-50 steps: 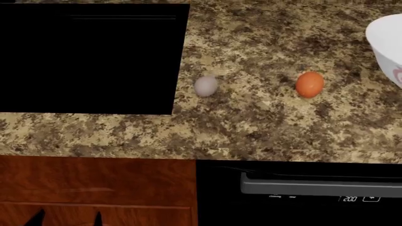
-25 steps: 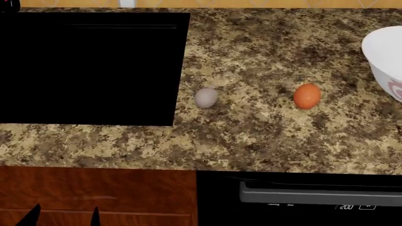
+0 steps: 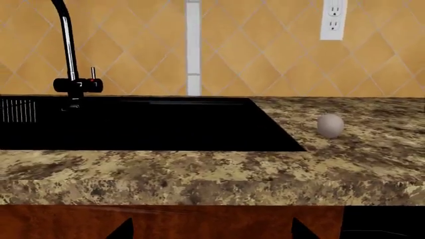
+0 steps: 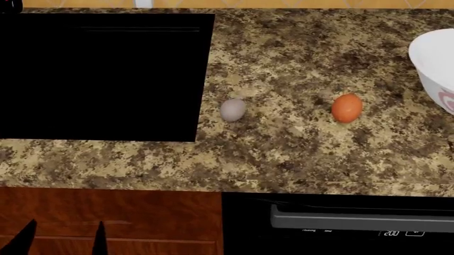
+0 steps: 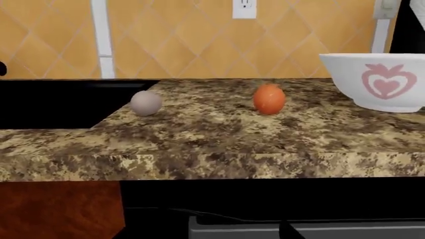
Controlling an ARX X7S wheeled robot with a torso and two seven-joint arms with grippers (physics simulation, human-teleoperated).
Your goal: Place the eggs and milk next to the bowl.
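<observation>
Two eggs lie on the speckled granite counter (image 4: 298, 159): a pale greyish-pink egg (image 4: 233, 110) (image 3: 330, 125) (image 5: 146, 103) beside the sink edge, and an orange-brown egg (image 4: 347, 108) (image 5: 269, 98) to its right. The white bowl (image 4: 433, 61) (image 5: 375, 82), with a pink heart mark, stands at the far right. The milk is out of view. My left gripper (image 4: 62, 244) (image 3: 211, 234) hangs below the counter front before the wooden cabinet, open and empty. Both fingertips (image 5: 285, 230) of my right gripper show, at the bottom of its wrist view; it hangs low before the black appliance, holding nothing.
A black sink (image 4: 99, 74) fills the counter's left, with a black faucet (image 3: 66, 55) behind it. A black appliance with a grey handle (image 4: 354, 217) sits under the counter on the right. A tiled wall with an outlet (image 3: 333, 19) backs the counter.
The head view tilted earlier, then held still, so the eggs and bowl sit lower in it than before the tilt. The left fingertips have drifted slightly left. The eggs have not moved on the counter.
</observation>
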